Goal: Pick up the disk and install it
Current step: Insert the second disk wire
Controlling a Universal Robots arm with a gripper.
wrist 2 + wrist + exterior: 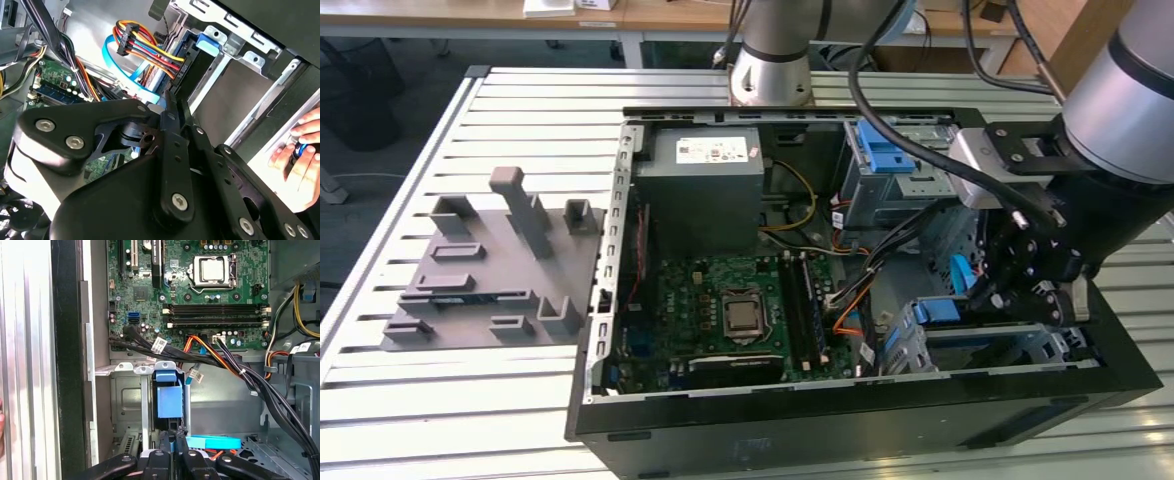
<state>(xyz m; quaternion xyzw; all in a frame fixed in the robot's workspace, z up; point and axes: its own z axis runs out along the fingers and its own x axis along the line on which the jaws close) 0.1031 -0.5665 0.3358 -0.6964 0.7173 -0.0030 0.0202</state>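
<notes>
The disk (169, 395) stands on edge in the lower drive cage (127, 405) of the open computer case, its blue plastic carrier facing out. In the exterior view the disk (945, 312) sits at the case's front on that view's right, with my gripper (1001, 300) reaching down beside it. In the first wrist view my gripper (173, 442) has its black fingers drawn together on the near end of the blue carrier. In the second wrist view the gripper (167, 100) meets the dark end of the disk (202, 60), next to a plug of coloured wires (150, 47).
The motherboard (734, 310) lies in the case floor, with a grey power-supply box (707, 165) and a second blue-fronted cage (887, 150) behind. Black, orange and blue cables (240, 372) cross close to the bay. A grey fixture (480, 265) lies on the slatted table. A person's hand (297, 150) is nearby.
</notes>
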